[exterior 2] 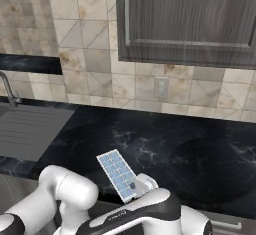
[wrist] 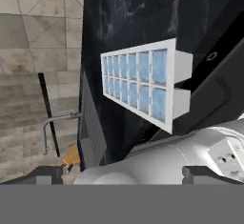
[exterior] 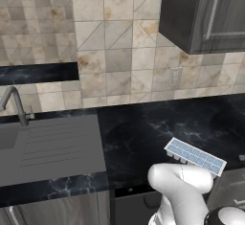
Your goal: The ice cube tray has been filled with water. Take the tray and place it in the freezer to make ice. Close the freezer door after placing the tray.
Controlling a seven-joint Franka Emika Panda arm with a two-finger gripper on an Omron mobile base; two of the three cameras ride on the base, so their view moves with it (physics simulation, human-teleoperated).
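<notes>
Tray [exterior: 195,156], ice cube, white, rigid, light; water [wrist: 158,66] brims its cells, apt to spill. Tilts above dark table [exterior: 143,133] near front edge. My pincer [wrist: 121,173] gapes, ungrasping; take long sides, level.

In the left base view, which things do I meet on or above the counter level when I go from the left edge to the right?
Faucet → sink → bare black counter → ice cube tray, its cells filled with water.
</notes>
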